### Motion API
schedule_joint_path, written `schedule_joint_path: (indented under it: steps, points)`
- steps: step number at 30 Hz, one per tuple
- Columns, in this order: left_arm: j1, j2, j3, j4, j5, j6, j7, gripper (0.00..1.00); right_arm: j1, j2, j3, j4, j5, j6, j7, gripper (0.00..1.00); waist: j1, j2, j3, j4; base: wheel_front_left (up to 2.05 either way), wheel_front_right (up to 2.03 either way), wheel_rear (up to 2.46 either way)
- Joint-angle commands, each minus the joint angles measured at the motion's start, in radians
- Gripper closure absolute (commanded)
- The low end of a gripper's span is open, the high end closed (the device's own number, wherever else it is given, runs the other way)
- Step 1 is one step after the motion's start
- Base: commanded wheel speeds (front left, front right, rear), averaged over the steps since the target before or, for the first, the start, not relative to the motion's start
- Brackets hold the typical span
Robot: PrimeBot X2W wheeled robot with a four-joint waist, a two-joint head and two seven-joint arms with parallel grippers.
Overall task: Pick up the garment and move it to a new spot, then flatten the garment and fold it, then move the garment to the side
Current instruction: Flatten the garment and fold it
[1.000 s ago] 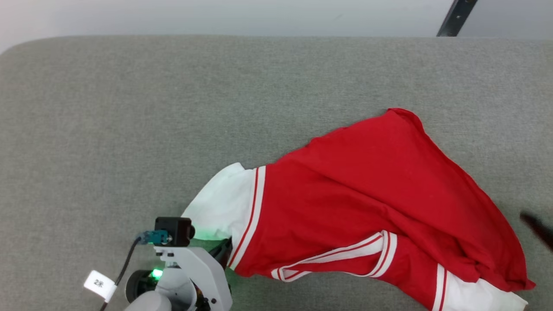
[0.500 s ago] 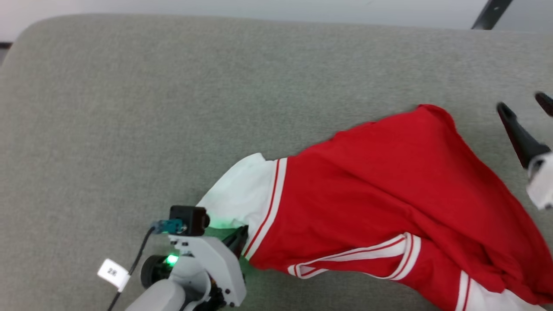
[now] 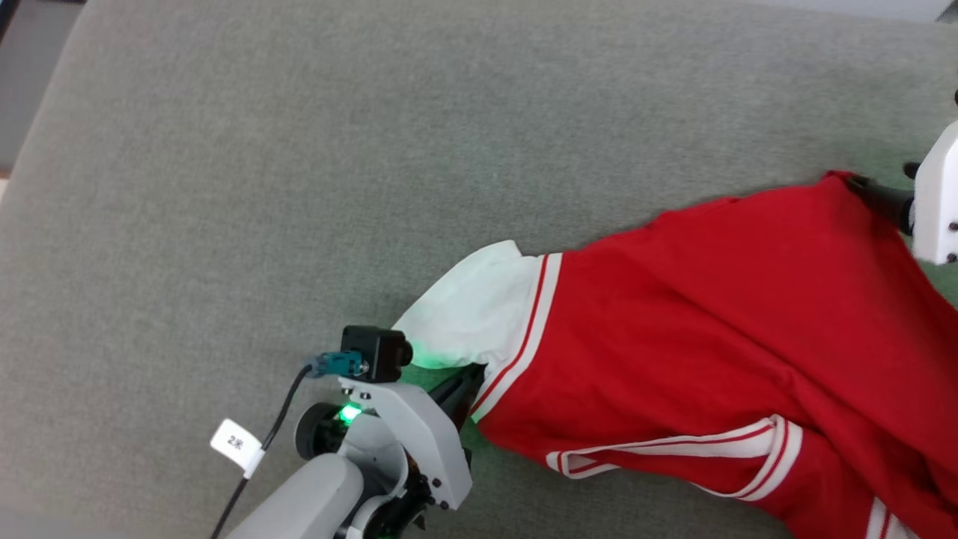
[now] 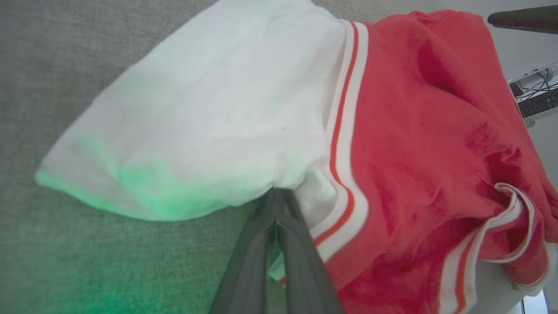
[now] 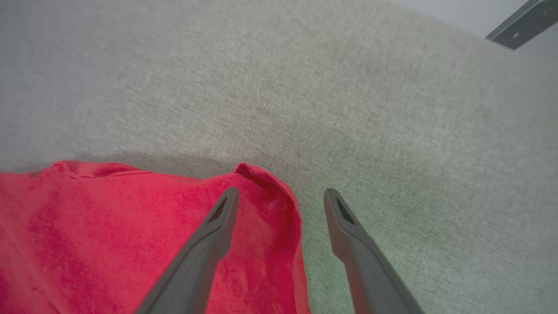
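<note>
Head view: garment (image 3: 696, 314) lay rumpled on the grey padded surface (image 3: 299, 150), spread toward my right side, one white sleeve (image 3: 471, 314) pointing left.
Left gripper (image 3: 468, 389): jaws fully together, pinching the cloth at the sleeve seam – wrist view showed both fingers (image 4: 261, 253) pressed flat with white fabric (image 4: 209, 109) caught at the tips.
Why held there: I judged that corner was the anchor, so the jersey could be pulled taut or lifted from two points.
Right gripper (image 5: 281, 196): jaws spread wide, nothing in them; one finger (image 5: 213, 235) over the red hem corner (image 5: 266, 179), the other over bare padding – straddling the edge, lined up for a pinch, I judged.
Right gripper, head view: white housing (image 3: 939, 202) and a dark finger at the frame's right edge, cut off.
Hidden: lettering and number not visible, likely face down or folded under. Lower right of the jersey ran out of frame.
Unclear: I couldn't tell whether the right finger touched the cloth.
Green tint: light cast on the sleeve.
</note>
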Motion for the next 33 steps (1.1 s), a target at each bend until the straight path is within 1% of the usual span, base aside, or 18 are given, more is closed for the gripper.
schedule_joint_path:
  steps: [1, 4, 7, 9, 10, 11, 13, 14, 15, 16, 19, 23, 24, 28, 31, 33]
  points:
    - [-0.004, 0.002, 0.0, 0.026, -0.002, 0.001, -0.002, 1.0, -0.035, 0.002, 0.012, 0.041, 0.011, -0.001, 0.049, 0.0, 0.0, -0.0001, 0.03, 0.03, 0.0, 0.0, 0.0]
    - [-0.011, -0.007, -0.001, 0.043, -0.003, -0.005, -0.006, 1.0, -0.082, 0.029, 0.013, 0.119, 0.02, -0.001, 0.146, 0.0, 0.0, -0.0001, 0.044, 0.044, 0.0, 0.0, 0.0]
    - [-0.021, -0.016, -0.003, 0.058, -0.005, -0.011, -0.007, 1.0, -0.122, 0.051, 0.001, 0.203, -0.001, -0.001, 0.252, 0.0, 0.0, -0.0001, 0.056, 0.055, 0.0, 0.0, 0.0]
    - [-0.026, -0.021, -0.005, 0.068, -0.004, -0.015, -0.009, 1.0, -0.139, 0.077, -0.014, 0.261, -0.015, -0.001, 0.316, 0.0, 0.0, -0.0001, 0.063, 0.061, 0.0, 0.0, 0.0]
    - [-0.027, -0.024, -0.006, 0.073, -0.006, -0.017, -0.01, 1.0, -0.149, 0.093, -0.019, 0.282, -0.018, -0.001, 0.342, 0.0, 0.0, -0.0001, 0.065, 0.063, 0.0, 0.0, 0.0]
    - [-0.027, -0.024, -0.006, 0.073, -0.006, -0.017, -0.01, 1.0, -0.149, 0.093, -0.019, 0.282, -0.018, -0.001, 0.342, 0.0, 0.0, -0.0001, 0.065, 0.063, 0.0, 0.0, 0.0]
    - [-0.034, -0.028, -0.008, 0.085, -0.004, -0.021, -0.01, 1.0, -0.172, 0.118, -0.043, 0.337, -0.049, -0.001, 0.373, 0.0, 0.0, -0.0001, 0.069, 0.067, 0.0, 0.0, 0.0]
    - [-0.039, -0.031, -0.01, 0.091, -0.004, -0.022, -0.01, 1.0, -0.179, 0.129, -0.048, 0.359, -0.063, -0.001, 0.387, 0.13, 0.0, -0.0001, 0.071, 0.07, 0.0, 0.0, 0.0]
    - [-0.043, -0.034, -0.011, 0.097, -0.004, -0.025, -0.009, 1.0, -0.184, 0.14, -0.055, 0.38, -0.077, -0.001, 0.398, 0.54, 0.0, -0.0001, 0.072, 0.073, 0.0, 0.0, 0.0]
    - [-0.046, -0.038, -0.012, 0.101, -0.004, -0.027, -0.01, 1.0, -0.188, 0.152, -0.064, 0.394, -0.085, -0.001, 0.401, 0.99, 0.0, -0.0001, 0.072, 0.075, 0.0, 0.0, 0.0]
    - [-0.056, -0.047, -0.012, 0.114, -0.008, -0.032, -0.013, 1.0, -0.206, 0.161, -0.077, 0.413, -0.141, -0.001, 0.363, 1.0, 0.0, -0.0001, 0.072, 0.08, 0.0, 0.0, 0.0]
    - [-0.063, -0.044, -0.002, 0.142, -0.018, -0.039, -0.017, 1.0, -0.213, 0.181, -0.112, 0.407, -0.162, -0.001, 0.263, 1.0, 0.0, -0.0001, 0.059, 0.073, 0.0, 0.0, 0.0]
    - [-0.081, -0.029, 0.016, 0.152, -0.024, -0.04, -0.017, 1.0, -0.222, 0.188, -0.116, 0.394, -0.158, -0.001, 0.221, 1.0, 0.0, -0.0001, 0.043, 0.062, 0.0, 0.0, 0.0]
    - [-0.138, 0.005, 0.033, 0.156, -0.017, -0.05, 0.003, 1.0, -0.232, 0.191, -0.126, 0.377, -0.134, -0.001, 0.166, 1.0, 0.0, -0.0001, 0.008, 0.045, 0.0, 0.0, 0.0]
    - [-0.215, 0.038, 0.05, 0.157, -0.012, -0.059, 0.041, 1.0, -0.239, 0.203, -0.114, 0.349, -0.106, -0.001, 0.116, 1.0, 0.0, -0.0001, -0.038, 0.019, 0.0, 0.0, 0.0]
    - [-0.277, 0.072, 0.063, 0.17, -0.006, -0.066, 0.079, 1.0, -0.247, 0.206, -0.105, 0.328, -0.096, -0.001, 0.076, 1.0, 0.0, -0.0001, -0.067, 0.001, 0.0, 0.0, 0.0]
